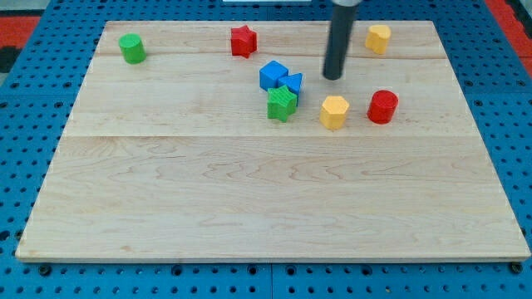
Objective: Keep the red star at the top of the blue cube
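Note:
The red star (243,41) lies near the view's top, left of centre. The blue cube (272,75) sits below it and a little to the right, apart from it. A smaller blue block (293,82) touches the cube's right side, and a green star (282,103) sits just below both. My tip (333,77) is to the right of the blue blocks, apart from them, and just above the yellow hexagonal block (334,112).
A green cylinder (131,48) stands at the top left. A yellow block (378,38) stands at the top right. A red cylinder (383,107) is right of the yellow hexagonal block. The wooden board (249,199) ends in a blue pegboard surround.

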